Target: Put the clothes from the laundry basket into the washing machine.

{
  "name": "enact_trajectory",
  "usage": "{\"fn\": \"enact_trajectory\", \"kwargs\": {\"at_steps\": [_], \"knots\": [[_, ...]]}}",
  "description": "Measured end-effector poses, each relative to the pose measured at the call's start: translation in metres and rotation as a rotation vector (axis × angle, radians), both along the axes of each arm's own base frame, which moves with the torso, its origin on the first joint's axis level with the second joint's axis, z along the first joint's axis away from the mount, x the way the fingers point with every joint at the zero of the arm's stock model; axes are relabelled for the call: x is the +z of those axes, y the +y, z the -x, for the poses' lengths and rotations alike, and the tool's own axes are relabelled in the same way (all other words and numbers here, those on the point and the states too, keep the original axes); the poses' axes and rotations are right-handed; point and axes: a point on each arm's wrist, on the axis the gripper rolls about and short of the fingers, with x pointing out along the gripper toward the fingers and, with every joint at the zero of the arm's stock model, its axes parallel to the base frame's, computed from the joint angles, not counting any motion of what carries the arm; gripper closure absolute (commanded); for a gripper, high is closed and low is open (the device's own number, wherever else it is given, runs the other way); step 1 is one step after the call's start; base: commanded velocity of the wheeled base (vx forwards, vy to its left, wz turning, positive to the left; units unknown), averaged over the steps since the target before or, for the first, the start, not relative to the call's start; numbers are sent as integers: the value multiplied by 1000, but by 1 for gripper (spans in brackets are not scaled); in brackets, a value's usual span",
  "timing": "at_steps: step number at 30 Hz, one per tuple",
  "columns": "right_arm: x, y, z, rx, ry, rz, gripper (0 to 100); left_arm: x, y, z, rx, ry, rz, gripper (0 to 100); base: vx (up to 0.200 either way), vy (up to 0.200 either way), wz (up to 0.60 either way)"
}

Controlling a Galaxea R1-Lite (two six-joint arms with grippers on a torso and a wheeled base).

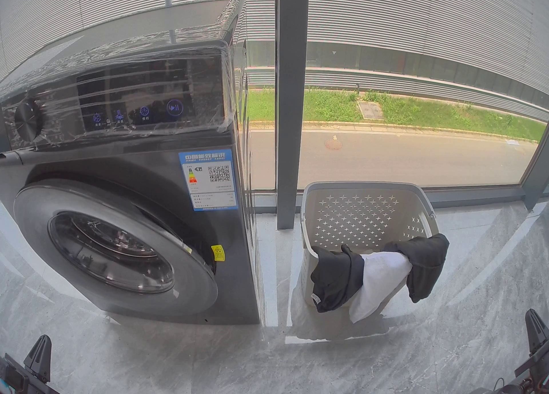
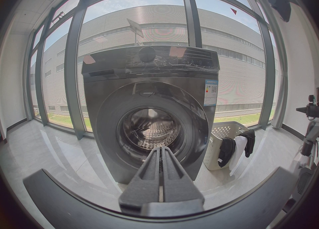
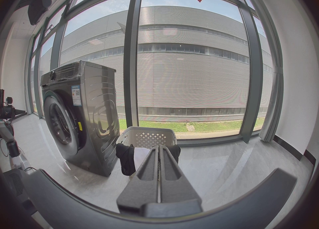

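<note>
Washer (image 1: pixel 131 184): you have it standing on the floor before the window, to the left of the basket. Its round door (image 1: pixel 114 249) faces the robot, and the drum shows through the glass in the left wrist view.
Basket (image 1: pixel 366 212): pale and perforated, on the floor just beside the washer's right flank.
Clothes: all still at the basket. A black piece (image 1: pixel 336 278) hangs over the near rim, a white piece (image 1: pixel 378 284) touches it on the right, and a second black piece (image 1: pixel 426 264) is draped over the right rim.
Left jaws: clenched on nothing, the two halves pressed flat together.
Left arm: held low and level, aimed straight at the washer door and well apart from it. You see its tip at the lower left corner of the head view, above the floor.
Right jaws: clenched too, and empty.
Right arm: low and level, aimed at the basket and its clothes, well apart from them. Its tip sits at the lower right corner of the head view.
Floor (image 1: pixel 457 321): glossy grey marble.
</note>
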Motion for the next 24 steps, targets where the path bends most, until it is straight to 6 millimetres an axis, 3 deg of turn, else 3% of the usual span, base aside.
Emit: {"fn": "enact_trajectory", "kwargs": {"at_steps": [5,24], "knots": [[0,0,0,0,1,0,100,0,0,0,0,0,0,100,200,0,0],[0,0,0,0,1,0,100,0,0,0,0,0,-1,100,0,0,0]]}}
